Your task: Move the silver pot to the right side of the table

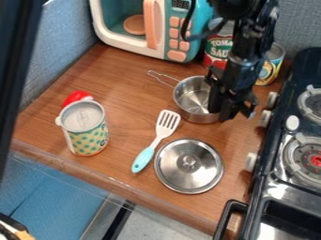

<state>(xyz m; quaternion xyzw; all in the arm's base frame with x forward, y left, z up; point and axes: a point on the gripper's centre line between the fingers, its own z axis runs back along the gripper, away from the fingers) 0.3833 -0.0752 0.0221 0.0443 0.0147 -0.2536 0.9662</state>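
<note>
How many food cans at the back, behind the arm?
2. Red can beside the toy microwave, yellow can nearer the stove. Both partly behind the arm; another could be hidden there.

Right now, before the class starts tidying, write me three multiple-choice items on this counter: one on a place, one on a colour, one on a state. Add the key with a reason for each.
1. Where does the spatula lie?
A) On the stove
B) Between the dotted cup and the round lid
C) Inside the toy oven

2. What colour is the spatula's handle?
A) Red
B) Black
C) Light blue

3. What state is the silver pot in?
A) Upright and uncovered
B) Upside down
C) Covered

Key:
1. B: the cup stands on one side of it and the lid lies on the other.
2. C: the grip below the white slotted head is light blue.
3. A: its opening faces up and its inside shows.
</note>
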